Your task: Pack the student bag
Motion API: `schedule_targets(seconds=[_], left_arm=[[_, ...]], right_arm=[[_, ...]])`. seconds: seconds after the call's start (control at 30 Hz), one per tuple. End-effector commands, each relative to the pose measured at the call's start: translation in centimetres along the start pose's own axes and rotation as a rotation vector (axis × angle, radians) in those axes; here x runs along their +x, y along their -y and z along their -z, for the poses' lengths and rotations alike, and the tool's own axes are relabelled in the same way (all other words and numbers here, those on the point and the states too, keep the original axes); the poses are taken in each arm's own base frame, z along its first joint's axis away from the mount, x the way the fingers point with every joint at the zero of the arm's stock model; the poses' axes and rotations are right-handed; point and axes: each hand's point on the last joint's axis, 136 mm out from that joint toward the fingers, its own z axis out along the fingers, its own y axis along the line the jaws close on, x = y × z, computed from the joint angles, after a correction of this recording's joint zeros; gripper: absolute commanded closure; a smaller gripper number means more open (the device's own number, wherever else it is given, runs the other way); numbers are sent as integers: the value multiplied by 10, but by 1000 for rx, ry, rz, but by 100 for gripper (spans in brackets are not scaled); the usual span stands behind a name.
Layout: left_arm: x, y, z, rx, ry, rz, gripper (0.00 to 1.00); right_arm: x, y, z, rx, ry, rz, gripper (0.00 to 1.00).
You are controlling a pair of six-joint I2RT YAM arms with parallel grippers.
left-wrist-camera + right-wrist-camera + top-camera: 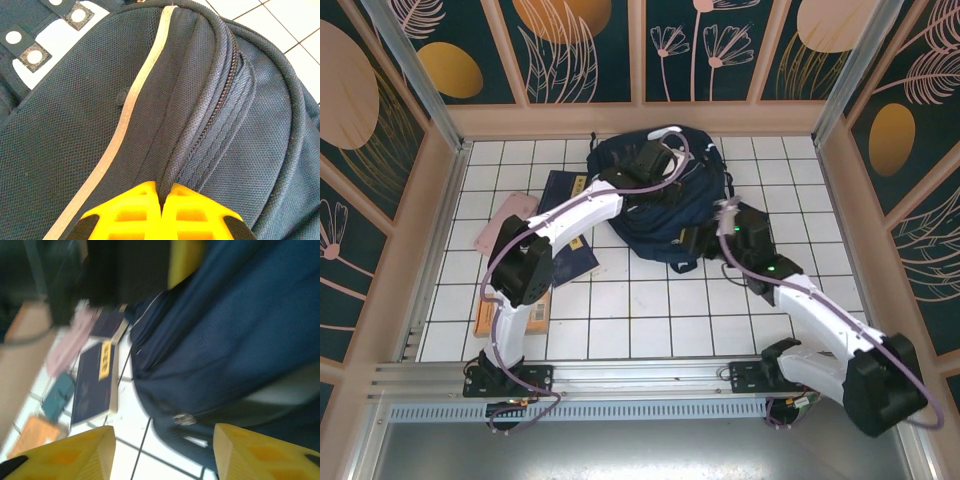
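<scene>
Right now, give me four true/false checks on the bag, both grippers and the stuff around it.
1. The left gripper is shut on a fold of the student bag beside its zipper. True.
2. The right gripper is clamped on a strap. False: its jaws stand open with nothing between them.
3. The navy book is inside the bag. False: it lies on the tiled table beside the bag.
4. In the top view, a pink item lies left of the bag. True.

Both arms are the same build: white links, black joint housings, lilac cable looped alongside. That's left arm (570, 215) and right arm (825, 325). Green LED lit on right forearm. Left gripper (162, 195) and right gripper (161, 432): yellow moulded fingers, recessed pockets, black outer corners.
</scene>
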Motion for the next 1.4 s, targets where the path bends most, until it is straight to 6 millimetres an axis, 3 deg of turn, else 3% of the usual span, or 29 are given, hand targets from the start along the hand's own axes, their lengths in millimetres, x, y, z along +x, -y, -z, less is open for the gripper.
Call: schedule_targets(seconds=[0.0,0.17,0.33,0.8,0.9,1.0,1.07,1.2,1.27,1.37], left_arm=[[-51,12,42,53,186,-5,100],[-54,13,52,59,212,-2,100],[-57,15,61,63,230,6,100],[-65,17,72,78,247,92,100],[-64,6,79,33,239,150,92],[-56,-14,90,-43,231,236,70],[-44,-31,99,-95,220,304,58],[-15,-49,126,-169,234,384,46],[0,-44,133,-124,229,400,46],[20,-17,140,62,234,424,45]], right_arm=[[-11,-5,14,-81,25,-116,38],[-37,18,13,-92,56,-291,26],[-50,20,-1,-137,45,-365,23],[-58,-26,-35,-427,53,-340,35],[-57,-33,-39,-461,61,-348,39],[-58,-35,-37,-481,83,-365,46],[-62,-37,-34,-494,105,-368,49],[-69,-41,-33,-502,117,-381,53],[-72,-45,-33,-513,117,-381,54],[-76,-53,-33,-530,111,-373,56]])
